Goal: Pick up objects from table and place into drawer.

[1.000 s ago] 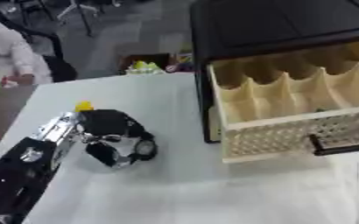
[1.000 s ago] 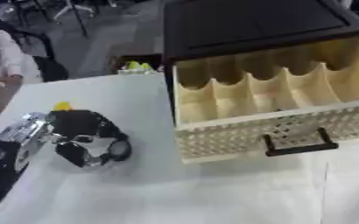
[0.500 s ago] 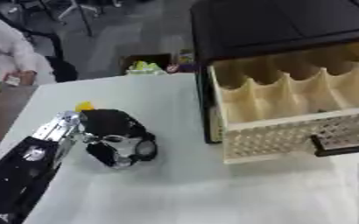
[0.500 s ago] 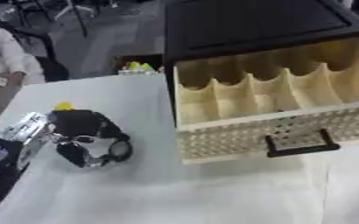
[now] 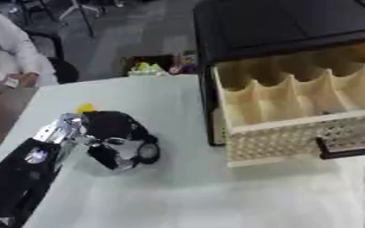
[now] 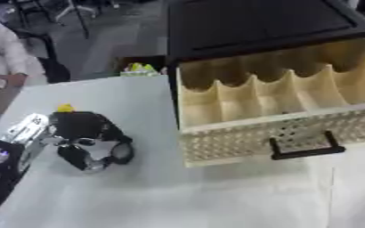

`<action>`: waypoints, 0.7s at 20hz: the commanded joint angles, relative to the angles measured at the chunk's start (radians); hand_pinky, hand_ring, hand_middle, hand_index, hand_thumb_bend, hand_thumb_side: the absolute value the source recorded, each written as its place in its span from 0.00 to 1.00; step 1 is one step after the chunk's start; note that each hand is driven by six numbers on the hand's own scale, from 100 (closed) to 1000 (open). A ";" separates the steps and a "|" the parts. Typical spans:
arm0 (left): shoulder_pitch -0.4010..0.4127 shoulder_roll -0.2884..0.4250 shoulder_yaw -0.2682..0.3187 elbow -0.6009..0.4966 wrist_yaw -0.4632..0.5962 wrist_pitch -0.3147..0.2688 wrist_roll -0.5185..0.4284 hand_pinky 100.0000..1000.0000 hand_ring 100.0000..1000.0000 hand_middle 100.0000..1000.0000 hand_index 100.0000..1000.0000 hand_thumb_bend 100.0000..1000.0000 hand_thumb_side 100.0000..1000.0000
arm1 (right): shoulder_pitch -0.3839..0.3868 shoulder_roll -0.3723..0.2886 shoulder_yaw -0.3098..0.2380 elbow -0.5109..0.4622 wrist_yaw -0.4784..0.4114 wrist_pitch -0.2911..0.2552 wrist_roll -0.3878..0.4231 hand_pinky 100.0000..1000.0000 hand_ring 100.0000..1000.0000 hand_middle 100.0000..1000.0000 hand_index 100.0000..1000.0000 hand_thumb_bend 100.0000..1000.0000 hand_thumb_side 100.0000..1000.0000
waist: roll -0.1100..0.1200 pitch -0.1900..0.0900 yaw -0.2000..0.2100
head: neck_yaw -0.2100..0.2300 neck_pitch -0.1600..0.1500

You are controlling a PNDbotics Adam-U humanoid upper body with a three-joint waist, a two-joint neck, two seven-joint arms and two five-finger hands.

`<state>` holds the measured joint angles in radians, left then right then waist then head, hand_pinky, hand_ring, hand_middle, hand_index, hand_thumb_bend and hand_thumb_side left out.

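Note:
My left hand (image 5: 115, 140), black with silver parts, rests on the white table (image 5: 185, 191) at the left, its fingers curled down toward the tabletop. Nothing shows inside the curl. A small yellow object (image 5: 85, 108) peeks out at the hand's far side, partly hidden by it. At the right a cream drawer (image 6: 240, 138) stands pulled out of a black cabinet (image 5: 287, 22). Wavy dividers split it into several compartments, which look bare. Its perforated front carries a black handle (image 6: 302, 149). My right hand shows in neither view.
A person in white (image 5: 6, 53) sits beyond the table's far left corner, touching nothing on it. Some yellow-green items (image 5: 143, 67) lie on the floor past the far edge. Bare tabletop stretches between the hand and the drawer.

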<state>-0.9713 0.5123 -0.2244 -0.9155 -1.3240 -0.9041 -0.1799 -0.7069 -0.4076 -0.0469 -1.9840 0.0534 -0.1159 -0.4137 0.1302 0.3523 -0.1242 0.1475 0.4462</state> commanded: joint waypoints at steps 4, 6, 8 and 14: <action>0.002 0.000 -0.014 0.032 -0.008 -0.003 -0.015 0.67 0.73 0.73 1.00 0.00 1.00 | -0.008 -0.007 -0.010 -0.016 -0.002 0.000 -0.006 0.15 0.40 0.38 0.60 0.85 0.99 | -0.008 -0.018 0.001 | 0.001 -0.003; 0.004 0.002 -0.013 0.030 -0.003 -0.003 -0.016 0.67 0.73 0.73 1.00 0.00 1.00 | -0.007 -0.006 -0.010 -0.016 -0.002 0.001 -0.007 0.15 0.40 0.38 0.60 0.85 0.99 | -0.008 -0.020 0.004 | 0.001 -0.008; 0.004 0.001 -0.015 0.029 0.001 -0.003 -0.020 0.67 0.74 0.74 1.00 0.00 1.00 | -0.006 -0.004 -0.010 -0.016 -0.002 0.001 -0.007 0.15 0.40 0.38 0.60 0.85 0.99 | -0.008 -0.022 0.005 | 0.001 -0.012; 0.000 -0.005 -0.024 0.025 0.026 -0.003 -0.038 0.68 0.81 0.83 1.00 0.00 1.00 | -0.004 0.000 -0.011 -0.016 -0.003 0.002 -0.010 0.16 0.41 0.39 0.60 0.85 0.99 | -0.008 -0.030 0.006 | 0.003 -0.010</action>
<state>-0.9702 0.5080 -0.2316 -0.9006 -1.2972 -0.8980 -0.1974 -0.7025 -0.3983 -0.0494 -1.9840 0.0534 -0.1133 -0.4212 0.1301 0.3421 -0.1164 0.1475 0.4460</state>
